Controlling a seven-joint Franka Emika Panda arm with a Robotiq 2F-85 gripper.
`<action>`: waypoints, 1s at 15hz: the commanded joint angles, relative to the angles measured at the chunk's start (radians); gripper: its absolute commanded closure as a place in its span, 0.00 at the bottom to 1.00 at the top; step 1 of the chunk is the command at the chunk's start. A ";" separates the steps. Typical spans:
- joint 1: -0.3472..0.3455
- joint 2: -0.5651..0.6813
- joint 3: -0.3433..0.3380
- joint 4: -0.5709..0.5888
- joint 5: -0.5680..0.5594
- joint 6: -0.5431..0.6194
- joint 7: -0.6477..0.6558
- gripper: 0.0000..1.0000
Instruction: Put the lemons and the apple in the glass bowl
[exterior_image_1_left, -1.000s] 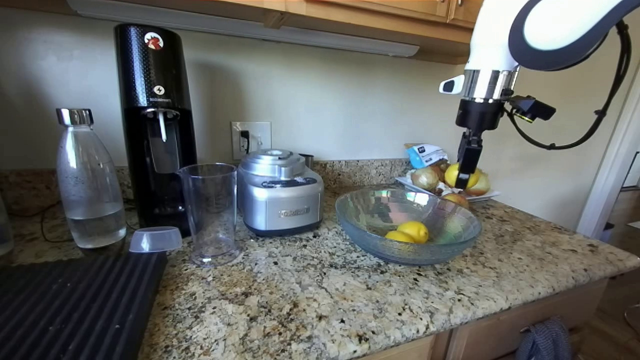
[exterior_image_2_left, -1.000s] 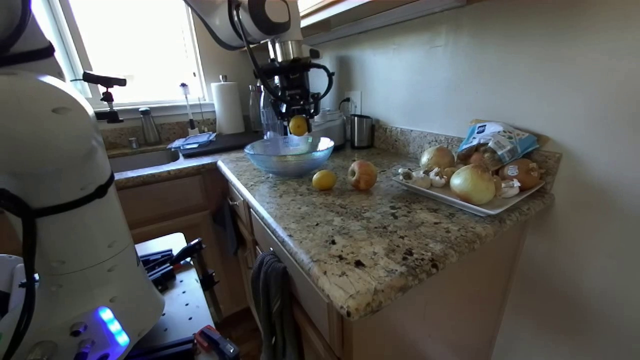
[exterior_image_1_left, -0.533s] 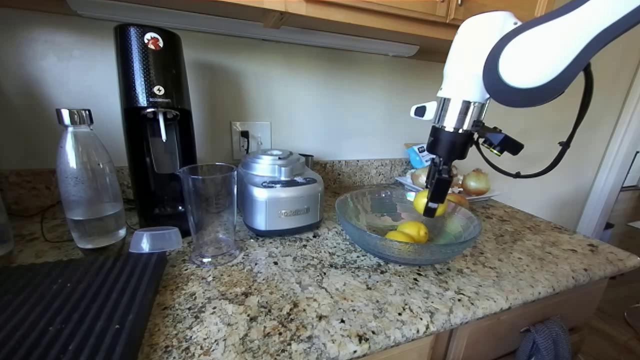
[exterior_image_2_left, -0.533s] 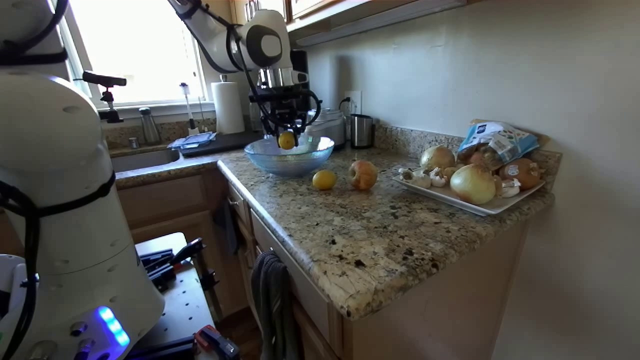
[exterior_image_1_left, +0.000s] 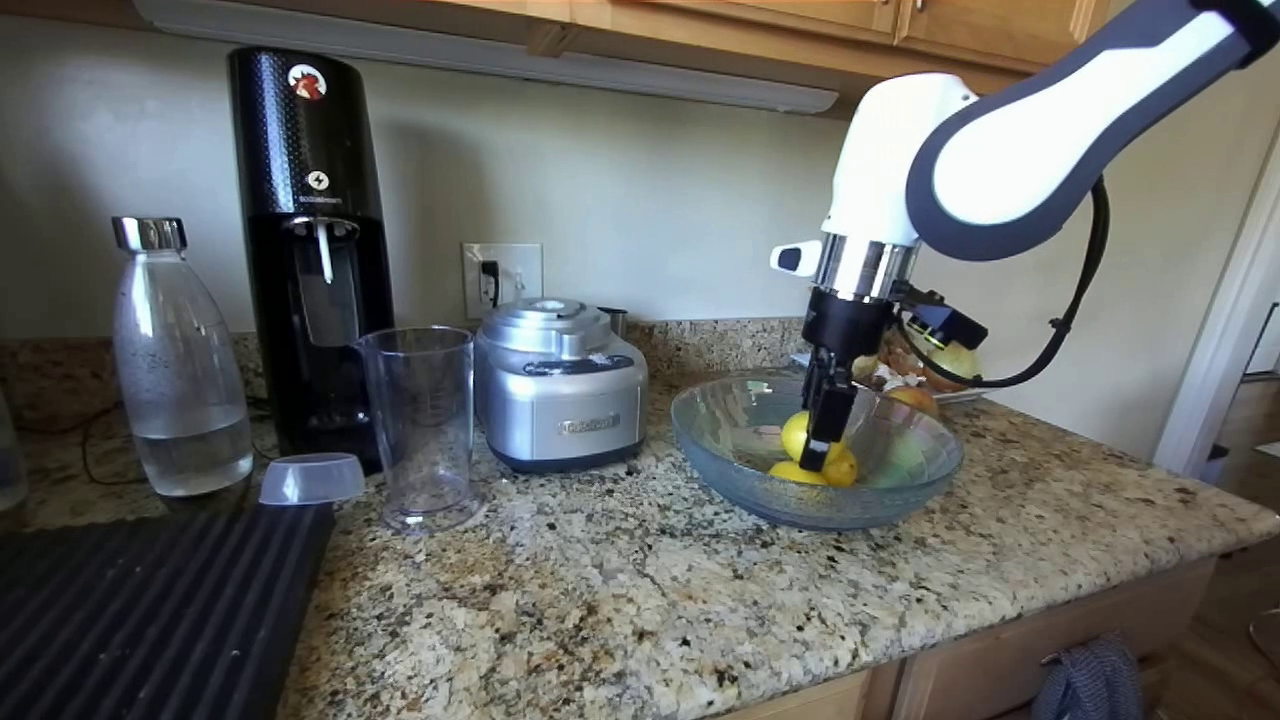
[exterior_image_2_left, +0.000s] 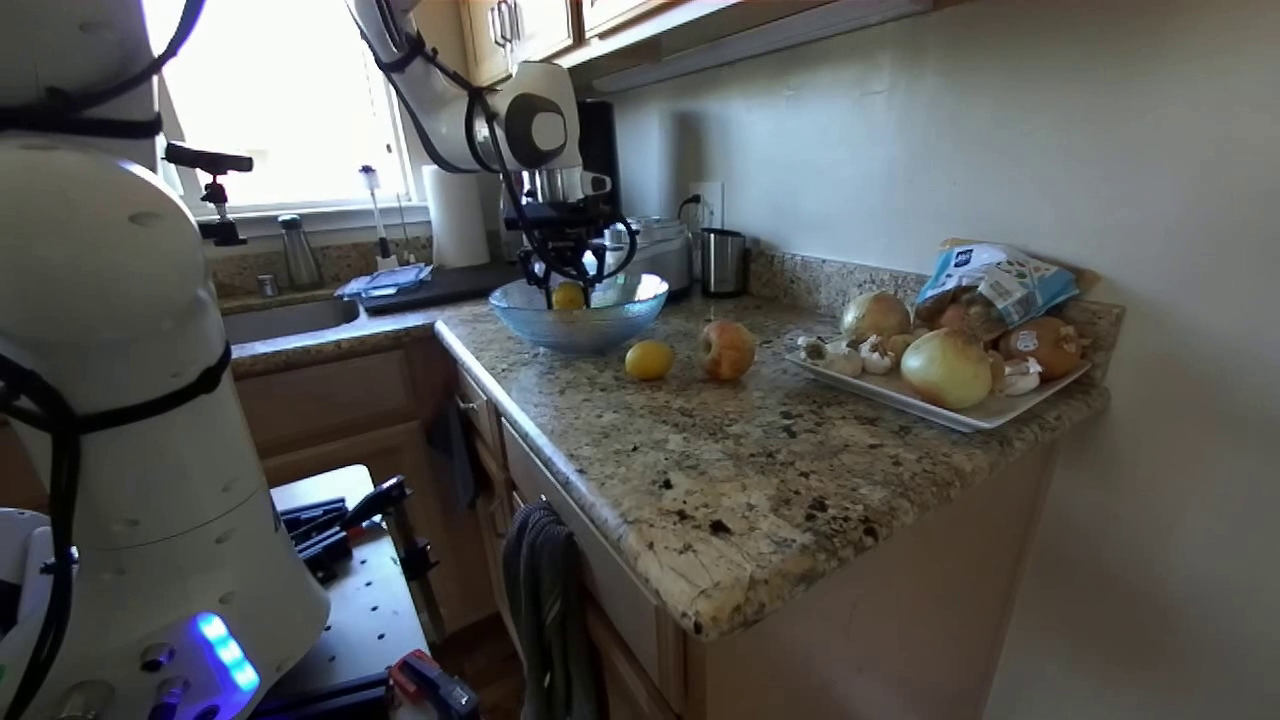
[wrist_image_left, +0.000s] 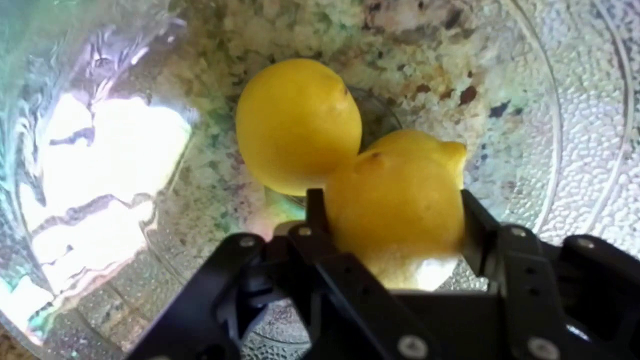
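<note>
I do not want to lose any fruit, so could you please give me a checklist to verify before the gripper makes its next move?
1. Gripper inside the rim of the glass bowl: ok.
2. Lemon between the jaws free of them: cannot tell.
3. Two other lemons in the bowl: ok.
4. Fourth lemon in the bowl: not ok, it lies on the counter.
5. Apple in the bowl: not ok, it is on the counter near that lemon.
6. Bowl upright: ok.

Lemons (wrist_image_left: 298, 125) yellow; apple (exterior_image_2_left: 726, 350) mottled red-yellow; counter (exterior_image_2_left: 780, 470) speckled.
</note>
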 joint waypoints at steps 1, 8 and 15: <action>-0.002 -0.020 0.007 0.024 -0.018 -0.050 0.026 0.05; -0.016 -0.148 -0.017 0.010 -0.021 -0.199 0.097 0.00; -0.062 -0.263 -0.082 -0.002 -0.085 -0.268 0.229 0.00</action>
